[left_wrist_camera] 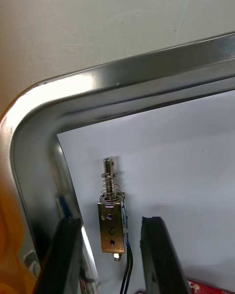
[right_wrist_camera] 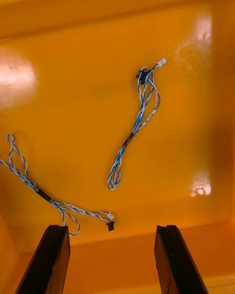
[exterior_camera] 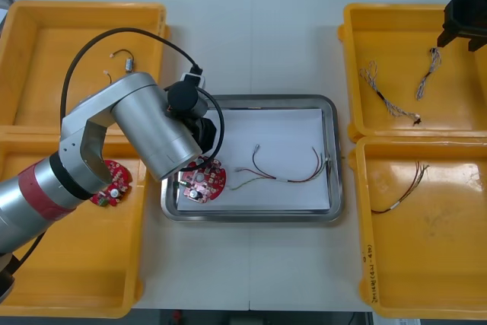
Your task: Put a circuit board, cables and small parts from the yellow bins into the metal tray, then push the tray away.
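Where the left gripper (left_wrist_camera: 111,220) sets its black fingers apart, a small metal part (left_wrist_camera: 111,225) with a spring lies between them on the white lining, with a gap showing at either side of it. Just beyond the part curves one corner of the metal tray (left_wrist_camera: 29,142). A round red circuit board (exterior_camera: 202,181) lies close by in the tray, and a red and yellow cable (exterior_camera: 283,175) lies farther along the lining. Seen from the front, the left arm (exterior_camera: 144,131) covers that corner. The right gripper (right_wrist_camera: 111,228), its fingers wide with nothing between them, hangs over the far right yellow bin (exterior_camera: 358,74), above two twisted blue and white cables (right_wrist_camera: 142,113).
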